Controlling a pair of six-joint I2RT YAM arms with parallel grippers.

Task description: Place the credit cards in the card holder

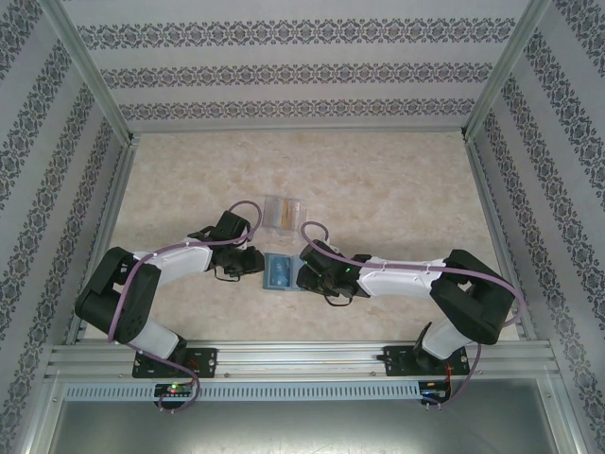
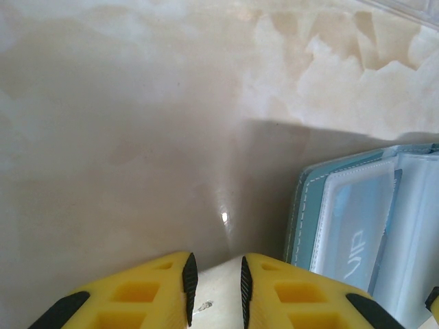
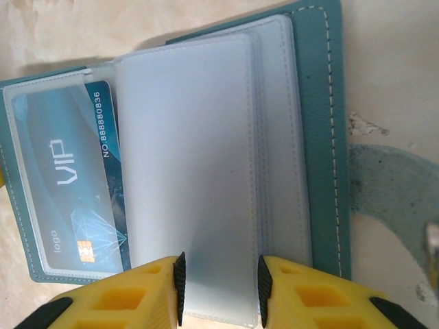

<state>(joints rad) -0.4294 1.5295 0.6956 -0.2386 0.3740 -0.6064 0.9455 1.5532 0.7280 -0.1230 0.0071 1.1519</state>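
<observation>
At the right gripper (image 3: pixel 220 274): parted by a moderate gap, straddling the near edge of a clear sleeve (image 3: pixel 185 171) of the card holder (image 3: pixel 319 137), with nothing visibly pinched. At the left gripper (image 2: pixel 217 281): parted only narrowly, low over the table (image 1: pixel 378 180), a pale patch in the gap. Impossible to tell what that patch is, or whether it is gripped.

Between both grippers, spread open like a book: the holder, with a blue VIP card (image 3: pixel 75 192) seated in a neighbouring pocket. Probably light, soft and floppy, with slick, limp sleeves. Best pinned at the stitched cover edge while spreading a pocket mouth.

Farther back, apart from both grippers: a clear case (image 1: pixel 272 203) with something tan inside, probably the credit cards (image 1: pixel 285 218). Presumably thin, stiff and slippery, awkward to lift flat. Better taken by a short edge.
</observation>
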